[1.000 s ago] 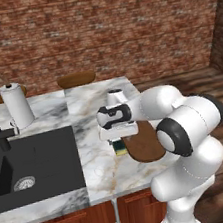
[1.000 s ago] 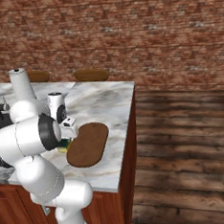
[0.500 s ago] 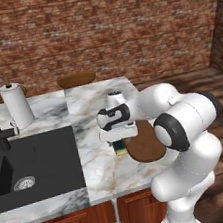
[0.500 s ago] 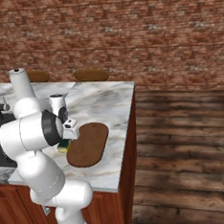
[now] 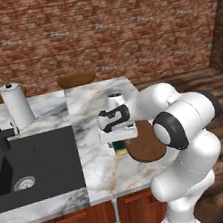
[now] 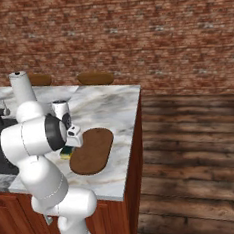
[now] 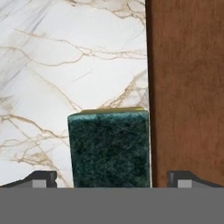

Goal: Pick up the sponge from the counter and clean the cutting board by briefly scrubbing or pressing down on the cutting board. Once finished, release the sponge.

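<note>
Sponge (image 7: 109, 146), green scrub face up, lies on the counter (image 7: 65, 57) with one side just beside the cutting board (image 7: 188, 87), whose straight edge runs parallel to that side. In the hand view the sponge's long axis appears to follow the board's edge, though its near end is cut off, so I cannot be sure. My gripper (image 7: 111, 179) has dropped closer over the last second and now sits directly above the sponge, jaws at their widest, one tip over marble, the other over the board, nothing held. I judge the approach nearly complete; closing comes next. From the left base view, the sponge (image 5: 120, 147) peeks out below my hand.
</note>
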### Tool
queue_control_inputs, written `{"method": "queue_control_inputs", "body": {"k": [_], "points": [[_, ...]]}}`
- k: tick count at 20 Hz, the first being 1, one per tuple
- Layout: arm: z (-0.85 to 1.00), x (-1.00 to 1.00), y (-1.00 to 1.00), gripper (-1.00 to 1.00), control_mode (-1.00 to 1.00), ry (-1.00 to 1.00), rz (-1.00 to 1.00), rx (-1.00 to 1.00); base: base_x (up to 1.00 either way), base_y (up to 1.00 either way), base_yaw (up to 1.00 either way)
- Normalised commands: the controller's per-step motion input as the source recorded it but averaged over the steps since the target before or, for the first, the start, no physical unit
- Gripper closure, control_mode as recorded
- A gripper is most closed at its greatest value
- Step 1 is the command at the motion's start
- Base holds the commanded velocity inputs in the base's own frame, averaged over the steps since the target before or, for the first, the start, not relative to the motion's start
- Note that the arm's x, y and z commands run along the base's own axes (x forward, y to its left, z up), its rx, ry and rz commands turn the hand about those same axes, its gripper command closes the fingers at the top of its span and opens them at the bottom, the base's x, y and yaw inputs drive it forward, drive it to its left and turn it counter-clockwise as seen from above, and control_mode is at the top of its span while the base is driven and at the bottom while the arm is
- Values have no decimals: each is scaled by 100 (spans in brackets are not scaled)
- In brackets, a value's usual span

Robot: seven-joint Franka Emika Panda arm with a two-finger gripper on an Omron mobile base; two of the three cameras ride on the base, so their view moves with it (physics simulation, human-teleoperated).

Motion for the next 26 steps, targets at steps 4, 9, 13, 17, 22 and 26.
{"method": "queue_control_inputs", "body": {"k": [4,9,13,17,22,26], "points": [[-6,0,0,-100,-100,0,-1,0,0,0,0],[-10,0,1,-100,-100,0,0,0,0,0,0],[-12,1,3,-100,-100,0,0,0,0,0,0],[-14,2,4,-100,-100,1,0,0,0,0,0],[-17,0,1,100,-100,8,-2,0,0,0,0],[-8,0,0,100,-100,5,-1,0,0,0,0]]}}
